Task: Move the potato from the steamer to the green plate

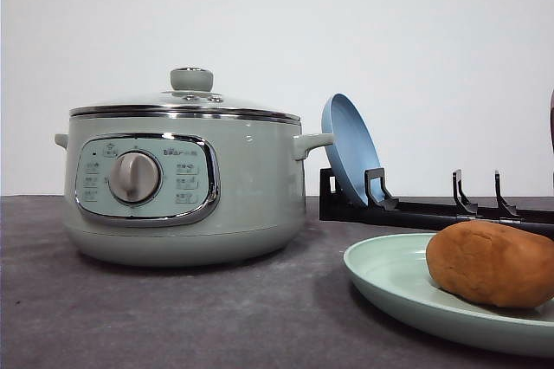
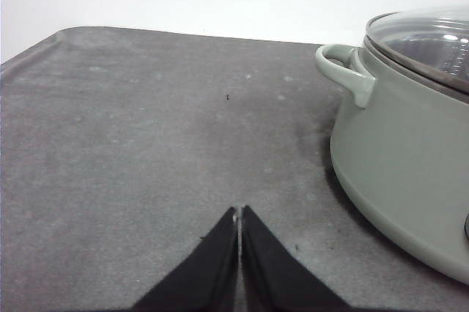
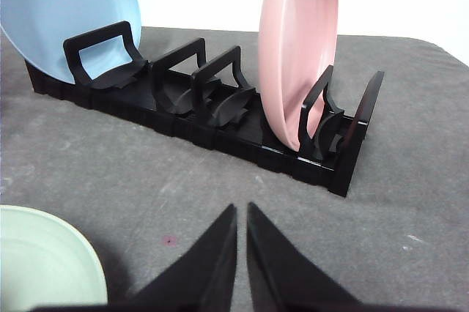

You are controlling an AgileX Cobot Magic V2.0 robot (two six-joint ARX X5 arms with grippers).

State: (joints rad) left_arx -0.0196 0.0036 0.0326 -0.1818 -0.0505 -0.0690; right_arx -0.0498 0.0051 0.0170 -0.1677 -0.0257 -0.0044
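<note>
Our left pincer closed, empty; steamer beside it, lid on. Right pincer closed, empty; rack ahead. Potato on green plate. We judge transfer done; next, retreat only.

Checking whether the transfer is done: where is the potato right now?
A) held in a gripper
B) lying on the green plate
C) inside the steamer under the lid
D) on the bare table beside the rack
B: the front view shows the potato resting on the green plate, while the steamer stands apart with its lid on.
</note>
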